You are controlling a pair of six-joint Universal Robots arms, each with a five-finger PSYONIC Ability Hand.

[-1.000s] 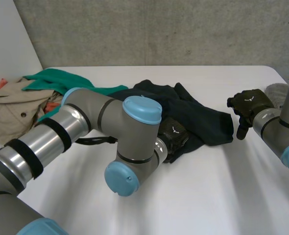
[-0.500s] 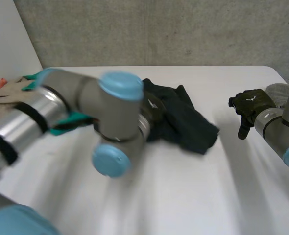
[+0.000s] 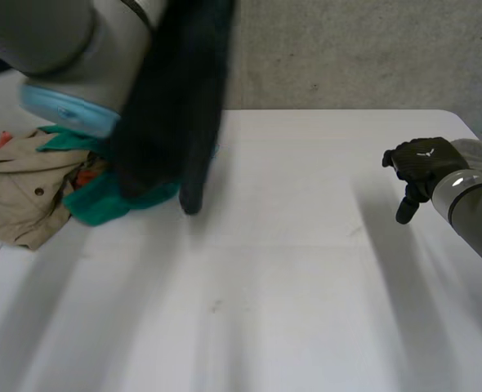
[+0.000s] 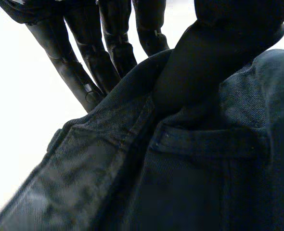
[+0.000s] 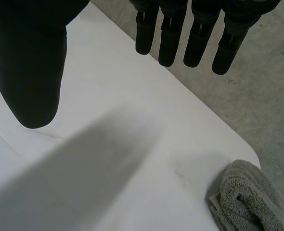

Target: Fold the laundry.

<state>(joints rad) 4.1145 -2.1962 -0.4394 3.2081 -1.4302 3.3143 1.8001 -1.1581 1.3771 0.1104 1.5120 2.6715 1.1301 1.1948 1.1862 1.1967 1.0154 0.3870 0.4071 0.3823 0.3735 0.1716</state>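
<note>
Fingers (image 4: 114,45) of left hand (image 4: 214,62), left wrist view: straight, set behind the waistband of dark garment (image 4: 204,168). Thumb pressed on the front, cloth pinched between. Belt loop and seam just under the thumb.

Head view: left arm (image 3: 53,41) high at the near-left. Dark garment hangs from it, clear of white table (image 3: 306,269), its lower end in front of green cloth (image 3: 102,204). Beige garment (image 3: 20,192) touching the green cloth, at the table's left side. Right hand (image 3: 421,162) near the table's right edge, well apart from the dark garment. Grey towel (image 3: 474,151) just beyond that hand.

Right wrist view: right hand's fingers (image 5: 195,36) straight, thumb held wide of them, nothing in the grasp. Table beneath; grey towel at the table's corner.
</note>
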